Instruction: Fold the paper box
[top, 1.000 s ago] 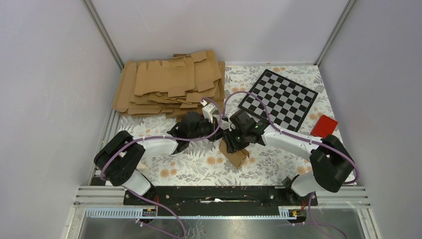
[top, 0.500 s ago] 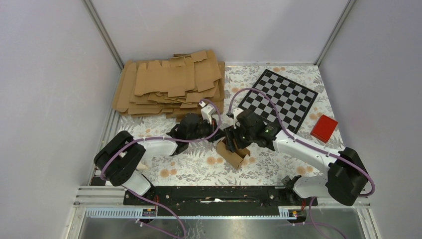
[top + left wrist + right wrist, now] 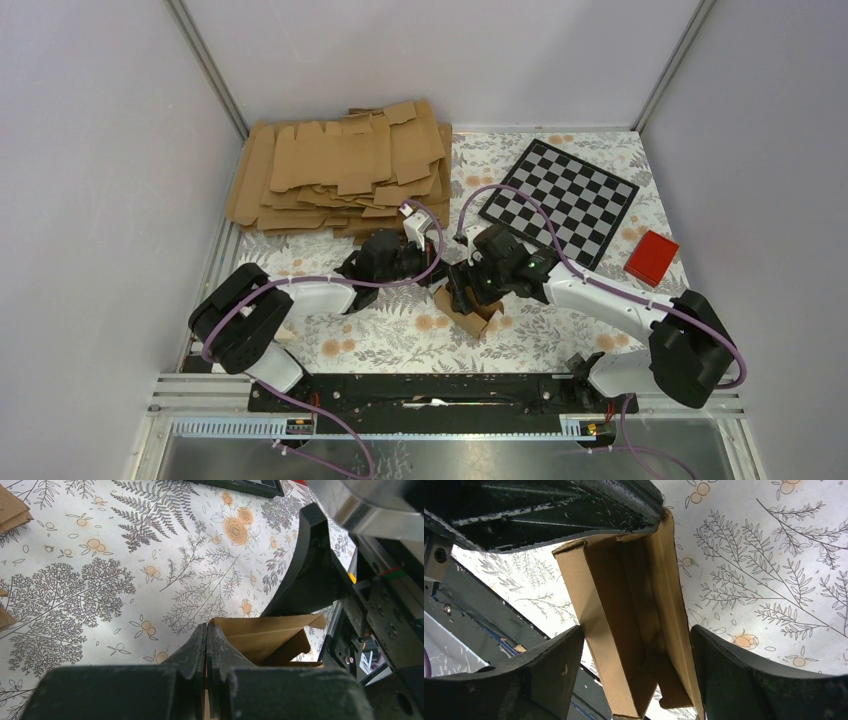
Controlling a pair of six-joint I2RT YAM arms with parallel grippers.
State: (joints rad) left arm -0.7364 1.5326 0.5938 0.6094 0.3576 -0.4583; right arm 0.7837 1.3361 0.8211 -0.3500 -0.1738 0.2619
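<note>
Right wrist view: the small brown kraft paper box [image 3: 624, 605], half-formed and open-topped, is held above the fern-printed tablecloth [image 3: 774, 555] between the widely spread jaws of the right gripper [image 3: 634, 632], which hold nothing. The left gripper [image 3: 206, 630] is closed, apparently pinching one thin wall. Light, easily creased card, I judge: take flaps near their fold lines, gently. Bare cloth lies around it. Farther off, the heap of flat brown cardboard blanks [image 3: 340, 165] and the black-and-white chequered board [image 3: 565, 195] limit sweep.
</note>
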